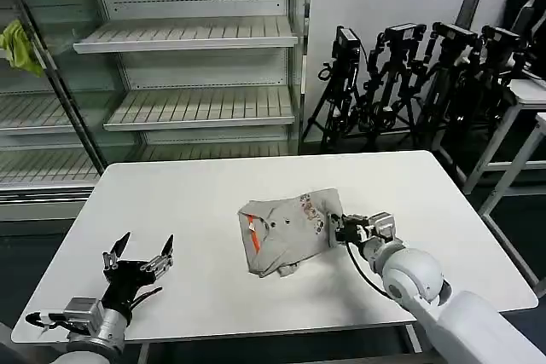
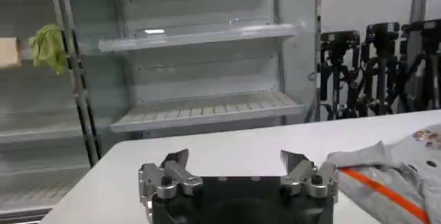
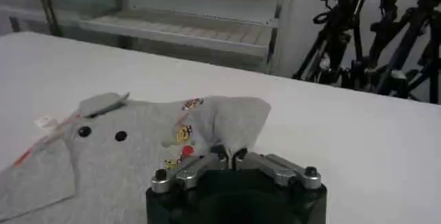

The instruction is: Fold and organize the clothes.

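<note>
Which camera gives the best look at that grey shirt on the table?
The head view: the whole shirt lies folded mid-table, with the right gripper at its edge. The right wrist view shows its buttons and print up close, not the outline. The left wrist view catches an orange-trimmed corner.

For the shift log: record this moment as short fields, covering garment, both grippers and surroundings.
garment: grey shirt, partly folded, orange collar trim, small multicoloured print, mid white table
right gripper: at the shirt's right edge, fingers shut on a fold of fabric
left gripper: near the table's front left corner, fingers open, apart from the shirt
background: shelving, yellow-green cloth, tripods
</note>
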